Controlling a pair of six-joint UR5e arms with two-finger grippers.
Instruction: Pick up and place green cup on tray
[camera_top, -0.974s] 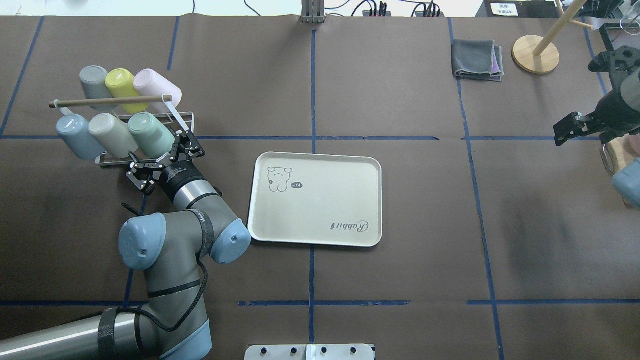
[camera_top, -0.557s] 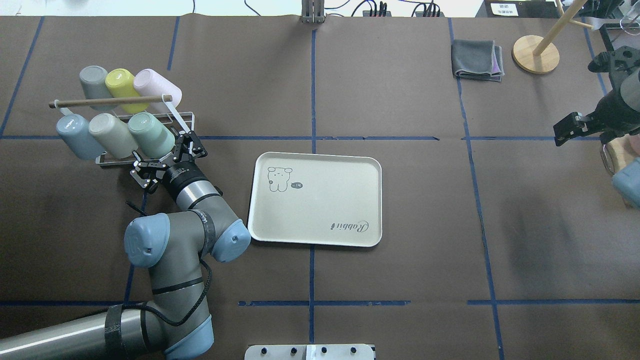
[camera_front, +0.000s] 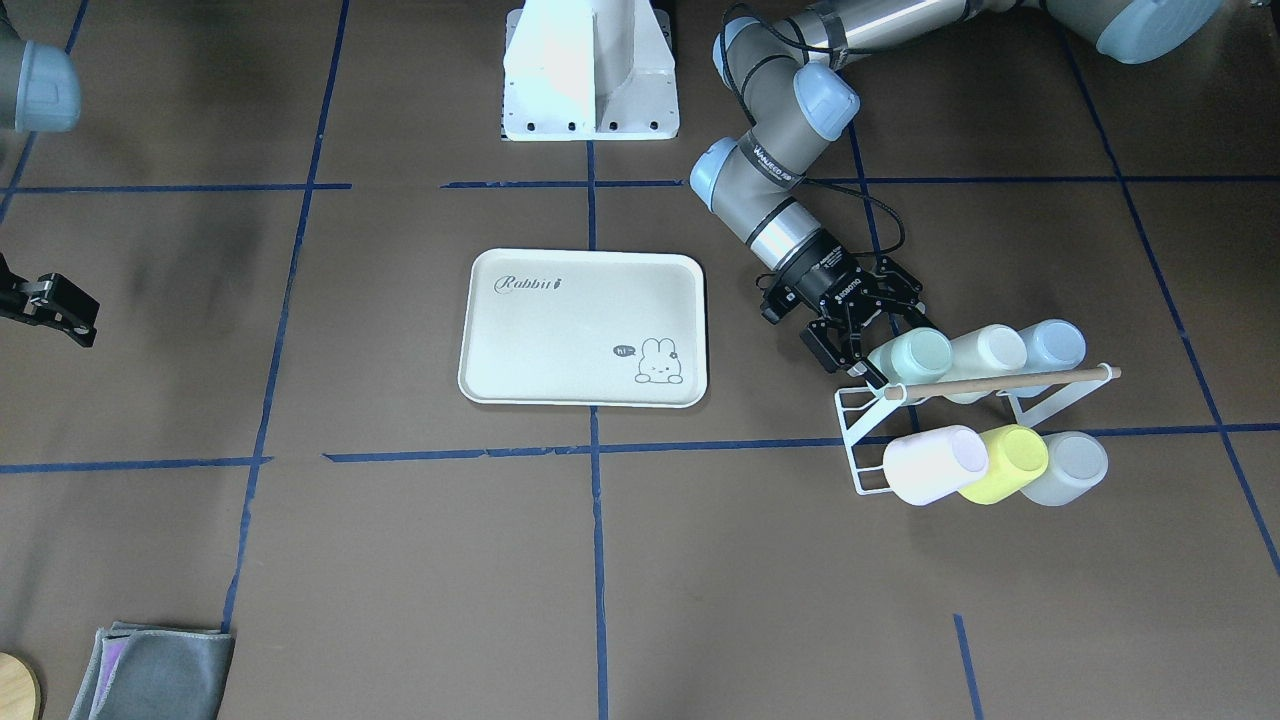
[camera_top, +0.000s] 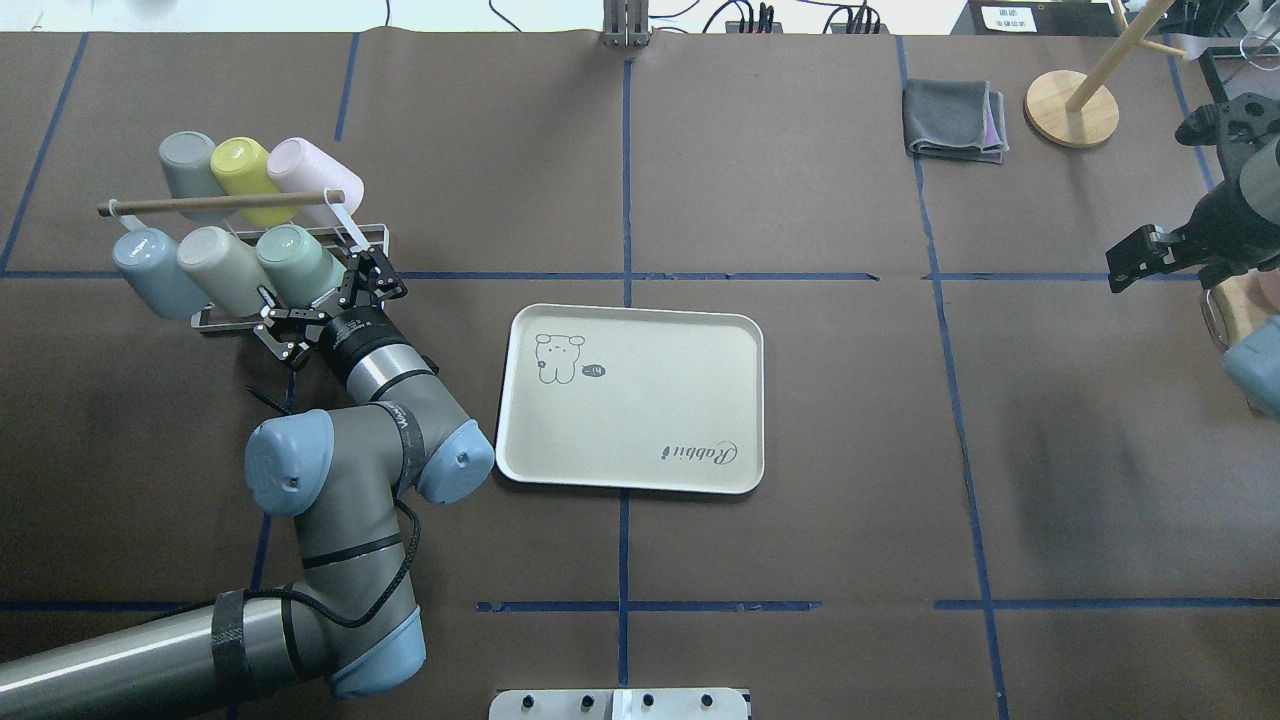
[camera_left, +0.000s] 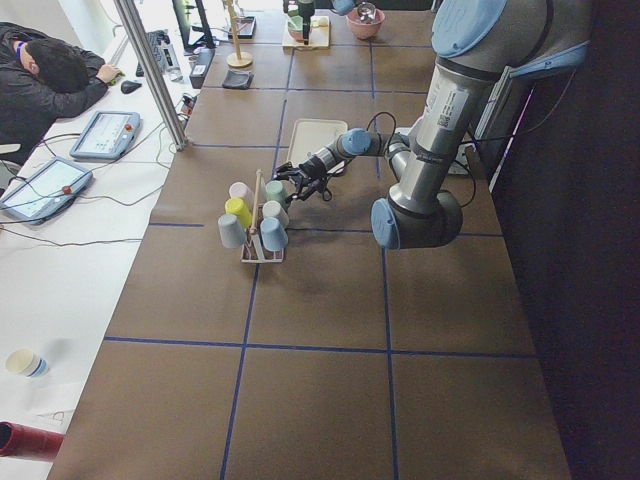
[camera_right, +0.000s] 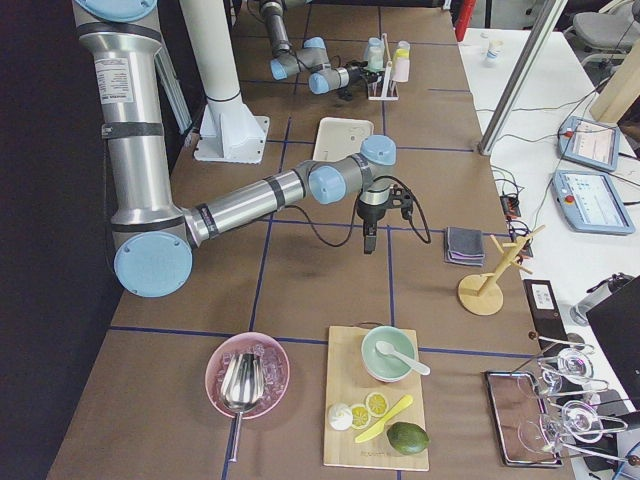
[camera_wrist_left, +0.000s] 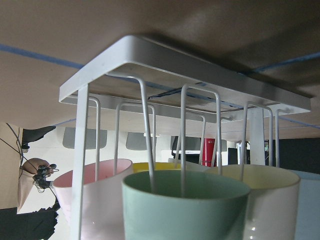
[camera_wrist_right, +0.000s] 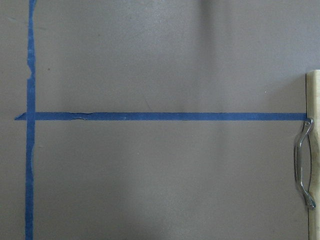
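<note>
1. My left gripper (camera_top: 320, 298), jaws spread, has advanced over the last second; its fingers now flank the green cup (camera_top: 296, 262) at its body.
2. The cup remains on the wire rack (camera_top: 368, 236), well apart from the tray (camera_top: 650, 430).
3. Judgement: closing the jaws comes next.

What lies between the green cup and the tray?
Only the left gripper, open at the green cup, then bare table to the tray; overhead view.

smooth matt plastic green cup (camera_front: 912, 355), white-coated wire rack (camera_wrist_left: 150, 50), wooden rod (camera_front: 1000, 382), matt tabletop (camera_front: 400, 560)
</note>
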